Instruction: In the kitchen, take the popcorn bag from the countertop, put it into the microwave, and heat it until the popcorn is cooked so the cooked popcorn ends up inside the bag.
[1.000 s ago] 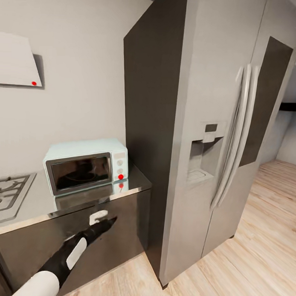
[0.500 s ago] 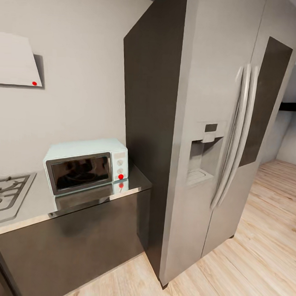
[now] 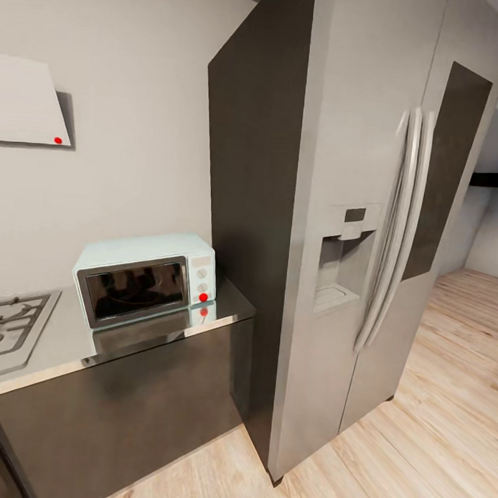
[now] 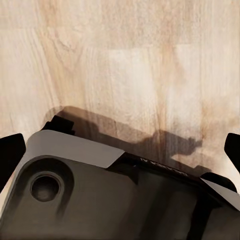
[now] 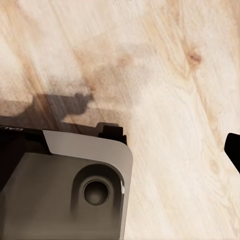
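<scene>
The microwave (image 3: 145, 278) stood on the grey worktop (image 3: 66, 339), toward the slab's 3 o'clock end and close against the wall behind it. Its door was shut, the dark glass showing a faint round shape inside, and its control panel with two pale knobs and a red dot (image 3: 203, 297) faced forward; the body and the dot were mirrored in the glossy stone just in front. No popcorn bag could be seen on the visible part of the worktop. At the microwave's 9 o'clock, a steel gas hob (image 3: 9, 327) was set into the slab, cut off by the frame edge. Dark cabinets (image 3: 121, 410) ran below. High at 10 o'clock a white range hood (image 3: 24, 101) with a small red dot hung on the grey wall. At 3 o'clock, just beside the worktop's end, a tall grey side-by-side refrigerator (image 3: 364, 231) rose with long handles and a dispenser recess. Pale wooden floor (image 3: 429, 442) spread beyond.

Both wrist views looked down on that floor. The left gripper's (image 4: 120, 150) dark fingertips (image 4: 10, 150) stood wide apart, released and empty. Of the right gripper, only one dark fingertip (image 5: 233, 150) showed, so I cannot tell its state.
</scene>
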Robot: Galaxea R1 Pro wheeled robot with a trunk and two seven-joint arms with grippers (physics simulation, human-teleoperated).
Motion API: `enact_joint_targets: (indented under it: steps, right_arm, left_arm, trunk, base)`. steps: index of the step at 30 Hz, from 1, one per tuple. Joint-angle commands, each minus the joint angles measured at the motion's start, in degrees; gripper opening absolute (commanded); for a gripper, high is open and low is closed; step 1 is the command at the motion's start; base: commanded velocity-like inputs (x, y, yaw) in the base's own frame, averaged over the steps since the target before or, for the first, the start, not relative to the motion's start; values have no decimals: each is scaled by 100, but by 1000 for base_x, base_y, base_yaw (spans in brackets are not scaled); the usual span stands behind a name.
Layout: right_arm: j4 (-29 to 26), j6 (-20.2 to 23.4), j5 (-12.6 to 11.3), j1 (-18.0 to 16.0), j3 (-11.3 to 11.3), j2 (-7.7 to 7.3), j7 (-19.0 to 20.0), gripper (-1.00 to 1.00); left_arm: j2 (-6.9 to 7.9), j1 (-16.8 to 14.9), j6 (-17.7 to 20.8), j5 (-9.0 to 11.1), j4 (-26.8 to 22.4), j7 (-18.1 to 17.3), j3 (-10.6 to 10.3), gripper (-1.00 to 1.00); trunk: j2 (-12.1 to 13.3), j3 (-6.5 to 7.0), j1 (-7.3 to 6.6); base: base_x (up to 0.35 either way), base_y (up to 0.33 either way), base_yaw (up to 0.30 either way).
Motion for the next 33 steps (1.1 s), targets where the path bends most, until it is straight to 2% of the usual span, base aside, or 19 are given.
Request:
enact_joint_targets:
  steps: [1, 3, 4, 6, 14, 33]
  right_arm:
    - [18, -37, 46, -8, -48, -1, 10, 100]
    - [18, -44, 47, -8, -48, 2, 6, 100]
    - [18, -38, 52, -8, -48, 14, 6, 100]
    - [18, -26, 54, -8, -48, 7, 9, 100]
    - [18, -6, 45, -8, -48, -32, 15, 100]
    - [18, -8, 57, -8, -34, -48, 12, 100]
  left_arm:
    - [7, -5, -21, -59, 10, -15, -13, 100]
    - [12, -4, -21, -194, 10, -10, -12, 100]
    - [18, -4, -23, -414, 10, -6, -12, 100]
    - [20, -4, -17, -452, 10, -5, -12, 100]
    - [19, -4, -22, -489, 10, -7, -12, 100]
    - [21, -4, -39, -496, 10, -5, -12, 100]
  trunk:
    - [-5, -7, 0]
    - [-5, -7, 0]
    - [-5, -7, 0]
    - [-5, -7, 0]
    - [-5, -7, 0]
    - [-5, -7, 0]
  base:
    - [0, 0, 0]
    - [0, 0, 0]
    - [0, 0, 0]
    - [0, 0, 0]
    - [0, 0, 55]
    - [0, 0, 264]
